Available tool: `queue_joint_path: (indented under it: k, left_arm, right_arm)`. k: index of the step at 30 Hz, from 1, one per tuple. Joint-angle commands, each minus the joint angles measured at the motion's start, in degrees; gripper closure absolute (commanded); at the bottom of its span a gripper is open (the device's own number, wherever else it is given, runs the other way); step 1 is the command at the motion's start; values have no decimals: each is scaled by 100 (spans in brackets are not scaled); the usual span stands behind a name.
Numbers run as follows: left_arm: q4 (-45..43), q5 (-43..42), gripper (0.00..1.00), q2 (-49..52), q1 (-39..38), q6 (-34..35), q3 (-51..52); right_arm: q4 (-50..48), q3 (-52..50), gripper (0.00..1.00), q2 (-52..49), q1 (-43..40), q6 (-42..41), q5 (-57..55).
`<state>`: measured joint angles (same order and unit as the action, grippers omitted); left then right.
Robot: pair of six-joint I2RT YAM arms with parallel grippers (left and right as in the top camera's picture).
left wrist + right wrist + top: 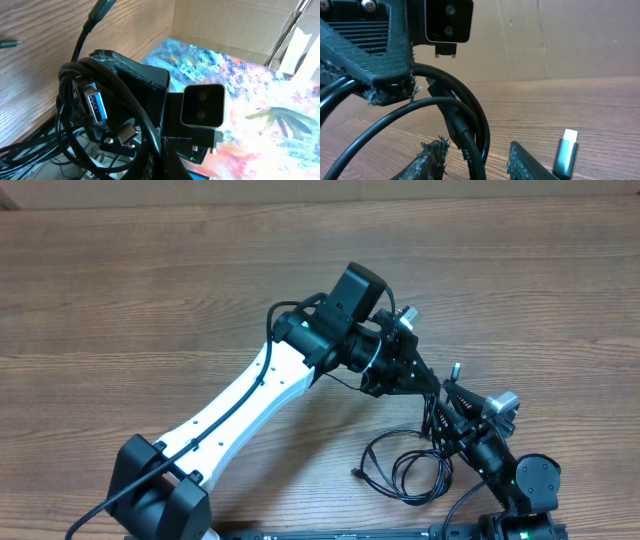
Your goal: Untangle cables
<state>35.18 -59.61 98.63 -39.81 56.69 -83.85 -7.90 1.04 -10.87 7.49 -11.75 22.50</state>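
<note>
The cables (408, 467) are thin black cords, looped on the wooden table in front of the right arm's base and rising into both grippers. My left gripper (403, 373) is shut on the cables; in its wrist view the fingers (165, 161) are pressed together beside a bundle with a blue USB plug (95, 103). My right gripper (446, 406) sits just right of it. Its frayed fingers stand apart around a cable strand (470, 131), and a gap shows on the right side. A silver-tipped plug (565, 151) hangs at the right gripper's right.
One loose plug end (357, 473) lies on the table (150, 280) left of the loops. A cardboard wall (545, 40) stands behind. A colourful painted sheet (260, 100) lies beyond the table edge. The two wrists are close together.
</note>
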Motion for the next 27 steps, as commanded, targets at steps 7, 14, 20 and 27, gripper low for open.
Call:
queue_joint_path:
  k: [7, 14, 20, 27]
  left_arm:
    - [-116, -151, 96, -87, -70, 229, -116]
    - [-118, -85, 96, -87, -4, 236, -116]
    - [-116, 72, 96, -87, 225, 262, -116]
    - [-87, 444, 96, -87, 815, 382, -116]
  right_arm:
    - [-17, -57, 96, 50, -15, 31, 9]
    - [-17, -57, 96, 50, -15, 28, 11]
    - [-17, -57, 96, 50, -15, 28, 13]
    - [-15, -57, 96, 50, -15, 28, 13]
